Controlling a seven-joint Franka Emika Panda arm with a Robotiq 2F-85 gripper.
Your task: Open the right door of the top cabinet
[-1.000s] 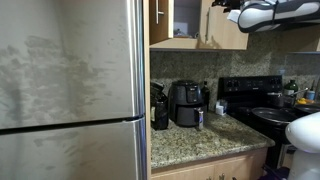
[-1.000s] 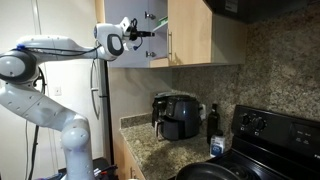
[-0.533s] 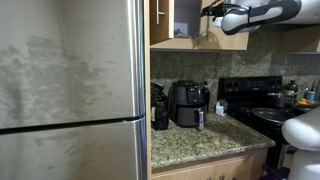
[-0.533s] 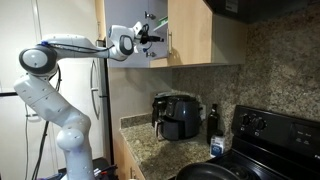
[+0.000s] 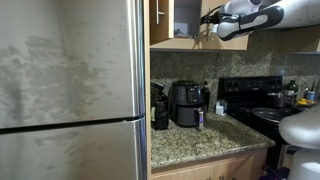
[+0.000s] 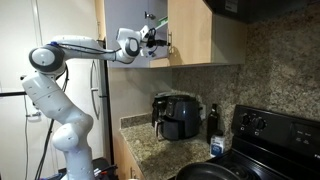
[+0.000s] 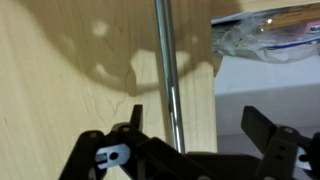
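Observation:
The top cabinet's right door (image 5: 228, 36) is light wood and shows in both exterior views (image 6: 190, 30). Its thin metal handle (image 7: 167, 70) runs upright near the door's edge in the wrist view. My gripper (image 7: 198, 125) is open, and the handle stands between the two dark fingers, close to the left one, with no contact visible. In both exterior views the gripper (image 5: 206, 17) (image 6: 156, 38) is up at the door's handle edge. Beside the door the cabinet is open, with a clear plastic pack (image 7: 265, 35) on a shelf inside.
A black air fryer (image 5: 188, 102) (image 6: 178, 115) stands on the granite counter (image 5: 200, 140) under the cabinet. A steel fridge (image 5: 70, 90) fills one side. A black stove (image 5: 255, 100) and a dark bottle (image 6: 213, 118) are nearby.
My arm has reached in toward the cabinet, bringing the gripper to the door's handle. The door has not moved.

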